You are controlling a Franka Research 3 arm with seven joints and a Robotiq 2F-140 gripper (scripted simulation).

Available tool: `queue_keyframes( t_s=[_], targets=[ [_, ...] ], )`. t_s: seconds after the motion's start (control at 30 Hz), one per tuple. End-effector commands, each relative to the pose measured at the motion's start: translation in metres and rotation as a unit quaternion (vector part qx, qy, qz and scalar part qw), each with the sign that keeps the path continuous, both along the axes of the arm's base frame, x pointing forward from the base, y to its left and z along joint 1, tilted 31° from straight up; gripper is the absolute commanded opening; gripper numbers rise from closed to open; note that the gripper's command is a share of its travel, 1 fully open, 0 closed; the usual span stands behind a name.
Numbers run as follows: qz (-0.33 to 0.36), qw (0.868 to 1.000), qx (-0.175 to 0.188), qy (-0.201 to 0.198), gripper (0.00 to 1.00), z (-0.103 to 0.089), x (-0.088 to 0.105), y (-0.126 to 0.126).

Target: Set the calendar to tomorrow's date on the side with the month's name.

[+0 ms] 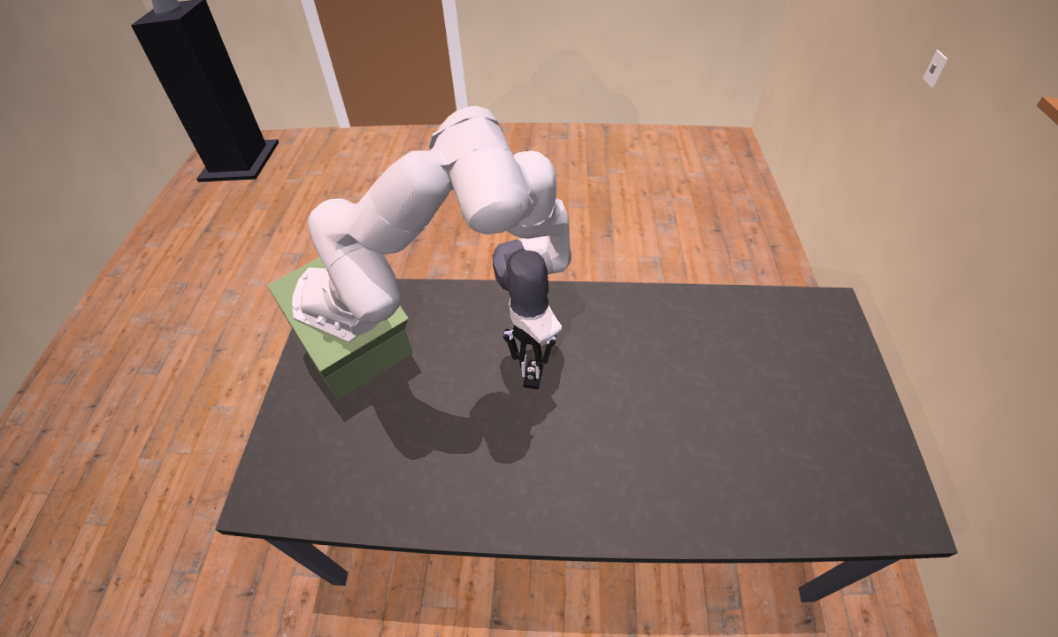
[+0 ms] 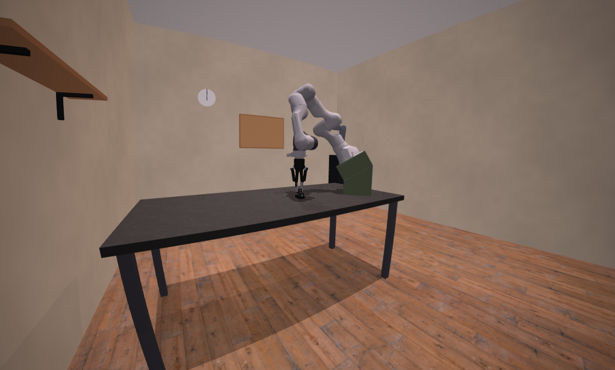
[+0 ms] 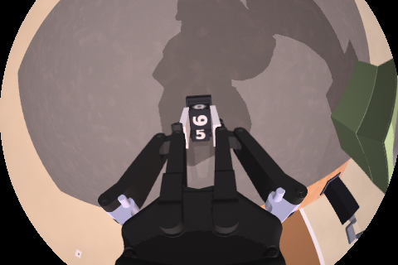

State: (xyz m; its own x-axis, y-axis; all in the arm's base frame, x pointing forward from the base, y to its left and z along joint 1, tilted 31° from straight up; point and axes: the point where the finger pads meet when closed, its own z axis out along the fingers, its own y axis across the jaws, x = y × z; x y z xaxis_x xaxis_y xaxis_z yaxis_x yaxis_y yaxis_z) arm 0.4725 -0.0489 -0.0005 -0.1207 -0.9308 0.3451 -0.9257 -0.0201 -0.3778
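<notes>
My gripper [image 1: 531, 371] points straight down over the table [image 1: 596, 419], near the arm's base. It is shut on a small dark date cube [image 3: 199, 126] with white digits. In the wrist view two of the cube's faces show, one with a 6 or 9 and one with a 5. The cube also shows in the top view [image 1: 531, 367]. A black piece [image 1: 530, 383] lies right under it on the table and appears past the cube in the wrist view [image 3: 199, 99]. I cannot tell if that piece is the tray or the other cube. The month's name is not visible.
The arm's green base block [image 1: 350, 341] stands at the table's back left corner and shows at the right in the wrist view [image 3: 367, 116]. The arm's shadow falls on the table around the gripper.
</notes>
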Motion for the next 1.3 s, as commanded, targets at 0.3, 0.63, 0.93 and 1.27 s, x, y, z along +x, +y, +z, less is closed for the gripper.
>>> queue_keyframes(
  t_s=[0.3,0.63,0.93,1.27],
  targets=[
    [-0.006,1.0,0.006,-0.006,0.16,-0.0085,0.0046,-0.0024],
    [-0.006,1.0,0.006,-0.006,0.16,-0.0114,0.0058,-0.0036],
    [-0.006,1.0,0.006,-0.006,0.16,-0.0117,0.006,-0.0037],
    [-0.006,1.0,0.006,-0.006,0.16,-0.0117,0.006,-0.0037]
  ],
)
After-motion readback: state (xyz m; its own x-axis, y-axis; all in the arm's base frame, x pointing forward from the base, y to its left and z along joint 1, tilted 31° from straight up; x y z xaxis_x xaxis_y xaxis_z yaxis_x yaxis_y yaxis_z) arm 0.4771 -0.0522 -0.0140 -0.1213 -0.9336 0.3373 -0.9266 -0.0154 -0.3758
